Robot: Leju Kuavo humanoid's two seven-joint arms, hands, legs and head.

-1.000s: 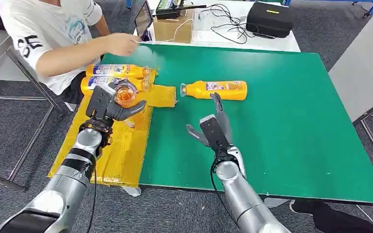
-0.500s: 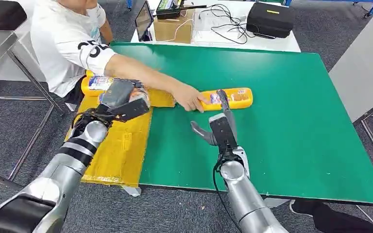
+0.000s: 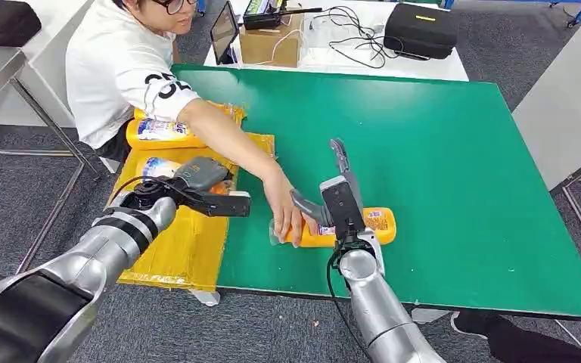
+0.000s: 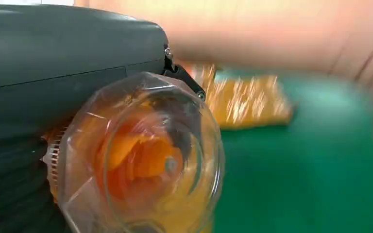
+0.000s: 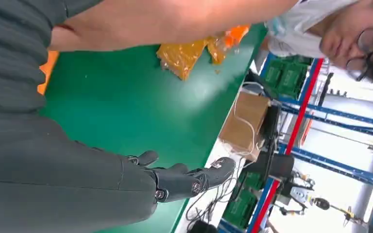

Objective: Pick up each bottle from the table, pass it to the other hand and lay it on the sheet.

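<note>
My left hand point(image 3: 199, 184) grips an orange bottle point(image 3: 157, 166) and holds it on its side low over the yellow sheet point(image 3: 189, 246). The left wrist view shows that bottle's clear cap end point(image 4: 141, 155) close up against the hand. A second orange bottle point(image 3: 163, 130) lies at the sheet's far end. A third orange bottle point(image 3: 359, 227) lies on the green table point(image 3: 439, 151) near its front edge, under a person's hand point(image 3: 284, 215). My right hand point(image 3: 339, 198) hovers open well above this bottle, fingers point(image 5: 189, 179) stretched out and apart.
The person point(image 3: 121, 68) sits at the table's far left, with an arm reaching across the sheet and table. Behind the table stand a cardboard box point(image 3: 268, 41), a tablet point(image 3: 223, 30), cables and a black case point(image 3: 420, 29).
The person slid the third bottle from mid-table to the front edge beside my right hand. My left hand turned and lowered its bottle toward the sheet.
</note>
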